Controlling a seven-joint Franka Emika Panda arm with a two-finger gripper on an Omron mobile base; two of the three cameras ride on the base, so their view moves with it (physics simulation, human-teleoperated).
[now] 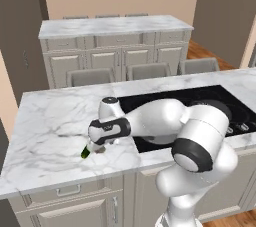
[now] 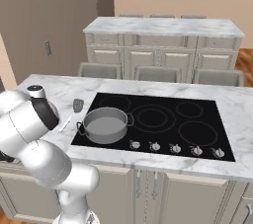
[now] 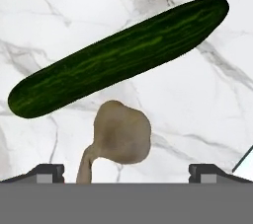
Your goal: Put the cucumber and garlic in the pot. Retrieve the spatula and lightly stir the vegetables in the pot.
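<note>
The claw [image 3: 126, 171] is hanging wide open over the garlic [image 3: 121, 136] at lower centre, seemingly lining up a grasp. The cucumber [image 3: 118, 55] is lying diagonally just beyond on the marble surface [image 3: 197, 104], while the pot [image 2: 105, 125] is waiting empty

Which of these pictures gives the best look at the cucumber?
The hand view: the cucumber lies whole and close on the marble, just beyond the garlic. In the left base view just its dark green tip peeks out from under the robot's hand.

A kitchen: a black stove [image 2: 163, 119] is sitting in a marble counter [image 2: 237, 104], with cupboards [image 2: 163, 57] standing behind it.
</note>
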